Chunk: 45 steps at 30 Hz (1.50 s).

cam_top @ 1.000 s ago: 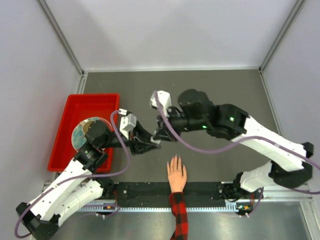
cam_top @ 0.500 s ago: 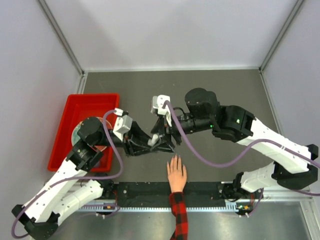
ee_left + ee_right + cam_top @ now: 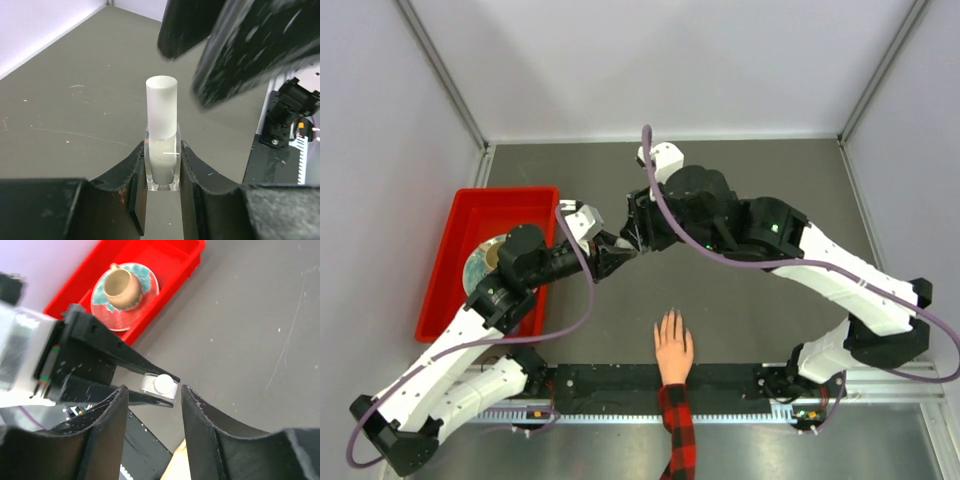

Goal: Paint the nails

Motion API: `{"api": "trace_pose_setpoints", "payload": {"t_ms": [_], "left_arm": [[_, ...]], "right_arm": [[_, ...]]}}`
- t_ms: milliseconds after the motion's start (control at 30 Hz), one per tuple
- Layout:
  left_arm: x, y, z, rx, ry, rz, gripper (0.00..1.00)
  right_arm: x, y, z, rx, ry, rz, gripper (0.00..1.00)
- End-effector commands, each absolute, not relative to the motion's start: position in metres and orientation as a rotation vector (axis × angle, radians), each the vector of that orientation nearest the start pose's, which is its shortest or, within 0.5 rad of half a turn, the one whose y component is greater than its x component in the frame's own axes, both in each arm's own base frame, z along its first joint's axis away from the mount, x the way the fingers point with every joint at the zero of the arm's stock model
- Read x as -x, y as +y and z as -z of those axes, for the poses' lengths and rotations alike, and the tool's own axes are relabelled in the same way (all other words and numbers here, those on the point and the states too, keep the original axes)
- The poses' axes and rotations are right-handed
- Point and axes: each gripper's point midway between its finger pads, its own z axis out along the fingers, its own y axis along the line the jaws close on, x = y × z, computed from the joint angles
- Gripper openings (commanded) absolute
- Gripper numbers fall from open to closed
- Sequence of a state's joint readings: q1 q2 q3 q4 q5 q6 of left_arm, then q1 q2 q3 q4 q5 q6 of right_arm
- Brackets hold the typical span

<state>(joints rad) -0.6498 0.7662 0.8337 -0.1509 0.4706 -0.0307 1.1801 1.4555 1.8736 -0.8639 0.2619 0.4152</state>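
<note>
left gripper (image 3: 162, 150): clamped on the bottle, one jaw on each glass side
bottle (image 3: 162, 167): small, clear glass, pale liquid, upright, held off the table (image 3: 760, 190)
cap (image 3: 161, 107): white, on the bottle
right gripper (image 3: 154, 390): jaws apart, nothing between them, just above the cap, not touching
hand (image 3: 673, 350): flat on the table at the near edge, plaid sleeve, fingers pointing away
nails (image 3: 669, 317): on the fingertips, too small to judge, well apart from both grippers
red tray (image 3: 185, 255): left side, holds saucer (image 3: 145, 282) with cup (image 3: 121, 286)
</note>
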Motion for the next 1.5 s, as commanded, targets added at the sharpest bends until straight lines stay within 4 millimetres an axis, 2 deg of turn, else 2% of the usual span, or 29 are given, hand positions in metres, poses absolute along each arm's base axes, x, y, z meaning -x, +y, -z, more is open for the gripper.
{"api": "trace_pose_setpoints", "payload": {"t_ms": [0,200,300,367,400,500,600,633,667,700,733,767,833,867,933,967,1033,1067,1100,1167,1200,1233,1267,1300,1333,1367,1400,1433,1467], "left_arm": [[-0.197,-0.244,-0.326,-0.837,1.429,0.86,0.0],[-0.195,-0.242,-0.322,-0.835,1.436,0.861,0.0],[-0.193,-0.242,-0.324,-0.837,1.429,0.869,0.0],[-0.188,-0.244,-0.325,-0.85,1.416,0.896,0.0],[-0.185,-0.244,-0.33,-0.849,1.399,0.908,0.0],[-0.17,-0.248,-0.336,-0.86,1.371,0.994,0.0],[-0.136,-0.255,-0.347,-0.985,1.266,1.151,0.0],[-0.124,-0.258,-0.356,-1.03,1.19,1.2,0.0],[-0.095,-0.258,-0.358,-1.13,1.13,1.325,0.0],[-0.079,-0.256,-0.36,-1.188,1.081,1.393,0.0],[-0.064,-0.254,-0.374,-1.246,0.919,1.415,0.0],[-0.033,-0.243,-0.372,-1.344,0.921,1.585,0.0],[-0.014,-0.236,-0.372,-1.42,0.879,1.693,0.0],[-0.004,-0.23,-0.377,-1.448,0.886,1.746,0.0],[-0.002,-0.229,-0.374,-1.486,0.922,1.769,0.0],[-0.011,-0.236,-0.364,-1.464,0.992,1.773,0.0],[-0.027,-0.243,-0.371,-1.366,1.06,1.674,0.0],[-0.045,-0.249,-0.367,-1.371,0.994,1.49,0.0],[-0.063,-0.252,-0.361,-1.278,1.132,1.426,0.0],[-0.093,-0.254,-0.357,-1.191,1.198,1.256,0.0],[-0.104,-0.254,-0.351,-1.155,1.256,1.213,0.0],[-0.127,-0.252,-0.349,-1.067,1.31,1.113,0.0],[-0.136,-0.251,-0.346,-1.045,1.317,1.061,0.0],[-0.145,-0.249,-0.344,-1.01,1.334,1.024,0.0],[-0.16,-0.247,-0.339,-0.956,1.359,0.964,0.0],[-0.169,-0.244,-0.337,-0.918,1.376,0.928,0.0],[-0.175,-0.242,-0.332,-0.895,1.393,0.893,0.0],[-0.183,-0.239,-0.329,-0.885,1.394,0.839,0.0],[-0.196,-0.231,-0.328,-0.828,1.418,0.767,0.0]], "right_arm": [[-0.184,0.363,-0.386,0.523,2.04,-0.732,0.45],[-0.186,0.372,-0.383,0.552,2.042,-0.732,0.4],[-0.181,0.375,-0.381,0.592,2.045,-0.748,0.21],[-0.178,0.374,-0.377,0.627,2.054,-0.744,0.04],[-0.177,0.372,-0.378,0.641,2.051,-0.744,0.0],[-0.164,0.376,-0.377,0.786,2.004,-0.791,0.0],[-0.138,0.377,-0.379,1.016,1.89,-0.891,0.0],[-0.117,0.375,-0.379,1.166,1.813,-0.966,0.0],[-0.106,0.375,-0.38,1.24,1.761,-1.013,0.0],[-0.093,0.373,-0.382,1.318,1.71,-1.068,0.0],[-0.068,0.369,-0.383,1.452,1.619,-1.17,0.0],[-0.057,0.366,-0.384,1.517,1.565,-1.222,0.0],[-0.028,0.359,-0.387,1.655,1.435,-1.363,0.0],[-0.023,0.358,-0.39,1.671,1.408,-1.392,0.0],[-0.015,0.358,-0.397,1.692,1.363,-1.449,0.0],[-0.015,0.359,-0.397,1.694,1.361,-1.452,0.0],[-0.022,0.364,-0.397,1.665,1.37,-1.42,0.0],[-0.027,0.365,-0.396,1.648,1.384,-1.395,0.0],[-0.032,0.367,-0.397,1.62,1.406,-1.368,0.0],[-0.053,0.37,-0.394,1.535,1.474,-1.256,0.0],[-0.063,0.372,-0.394,1.47,1.529,-1.214,0.06],[-0.09,0.373,-0.391,1.365,1.591,-1.073,0.12],[-0.102,0.372,-0.389,1.287,1.653,-1.026,0.21],[-0.114,0.374,-0.382,1.207,1.733,-0.977,0.4],[-0.137,0.368,-0.384,1.088,1.78,-0.862,0.46],[-0.146,0.363,-0.379,1.035,1.831,-0.807,0.5],[-0.154,0.362,-0.382,0.932,1.878,-0.792,0.6],[-0.17,0.357,-0.379,0.834,1.912,-0.713,0.64],[-0.173,0.358,-0.378,0.792,1.933,-0.706,0.66]]}}
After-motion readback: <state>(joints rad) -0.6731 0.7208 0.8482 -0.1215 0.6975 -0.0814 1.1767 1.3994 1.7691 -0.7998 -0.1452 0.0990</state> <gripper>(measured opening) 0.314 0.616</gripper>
